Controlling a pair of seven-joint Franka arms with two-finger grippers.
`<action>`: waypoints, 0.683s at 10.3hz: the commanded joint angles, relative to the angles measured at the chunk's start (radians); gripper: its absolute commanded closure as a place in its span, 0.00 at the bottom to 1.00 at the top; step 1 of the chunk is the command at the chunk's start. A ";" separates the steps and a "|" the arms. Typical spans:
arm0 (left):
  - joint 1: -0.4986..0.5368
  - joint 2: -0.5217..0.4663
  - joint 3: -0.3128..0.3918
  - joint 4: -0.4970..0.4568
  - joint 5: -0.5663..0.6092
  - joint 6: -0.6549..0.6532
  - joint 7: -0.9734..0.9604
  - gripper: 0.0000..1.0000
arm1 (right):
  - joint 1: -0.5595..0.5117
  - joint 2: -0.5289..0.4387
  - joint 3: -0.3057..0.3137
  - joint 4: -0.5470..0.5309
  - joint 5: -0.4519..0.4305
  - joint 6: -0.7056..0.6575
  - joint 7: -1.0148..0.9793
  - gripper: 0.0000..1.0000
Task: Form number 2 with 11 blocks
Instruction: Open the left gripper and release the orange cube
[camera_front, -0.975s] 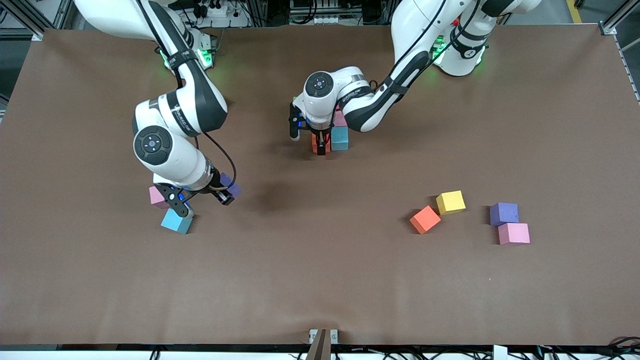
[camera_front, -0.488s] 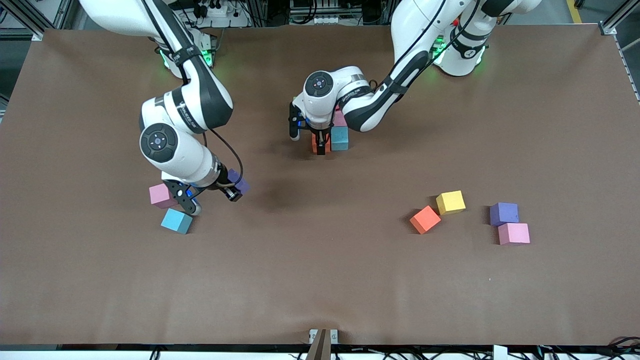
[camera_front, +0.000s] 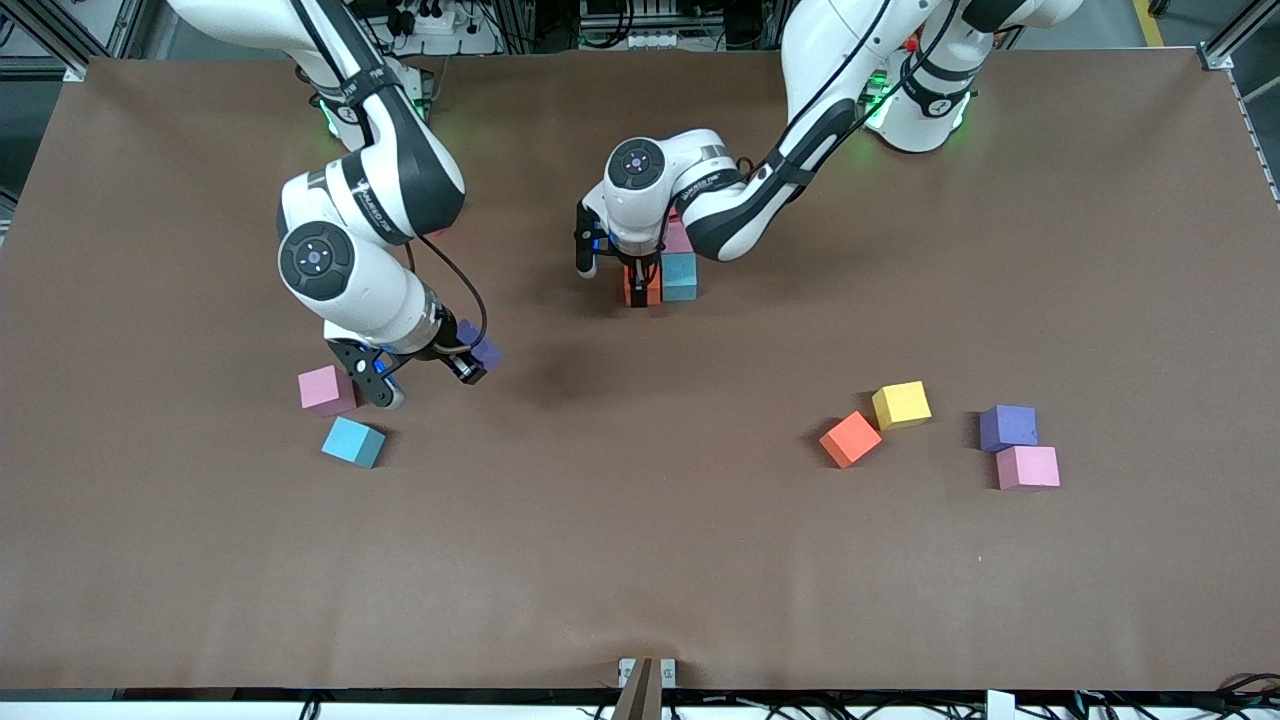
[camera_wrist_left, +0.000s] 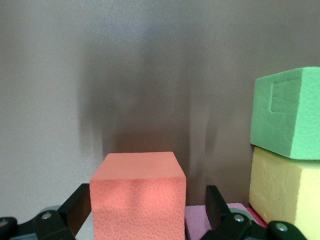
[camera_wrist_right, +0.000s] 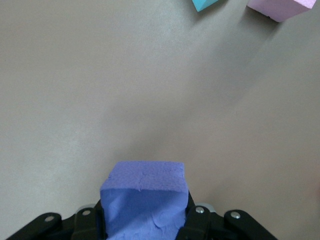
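A: Mid-table?
B: Block cluster (camera_front: 679, 277) close to the bases; left gripper (camera_front: 640, 292) straddles its front block (camera_wrist_left: 138, 195).
A: Ends?
B: Two loose blocks (camera_front: 327, 389) toward the right arm's end, right gripper (camera_front: 470, 367) clamping a lifted block (camera_front: 487, 350) beside them. Four blocks (camera_front: 901, 404) toward the left arm's end, in two close pairs.

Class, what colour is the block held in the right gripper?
Purple; the block shows best in the right wrist view.
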 joint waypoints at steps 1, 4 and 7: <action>0.016 -0.028 -0.027 -0.011 0.017 -0.019 -0.001 0.00 | 0.001 -0.033 0.001 -0.034 0.020 0.006 0.012 1.00; 0.017 -0.042 -0.035 -0.009 0.008 -0.033 0.007 0.00 | 0.005 -0.031 0.001 -0.037 0.031 0.010 0.044 1.00; 0.130 -0.048 -0.128 -0.008 0.008 -0.068 0.033 0.00 | 0.010 -0.033 0.001 -0.037 0.031 0.009 0.046 1.00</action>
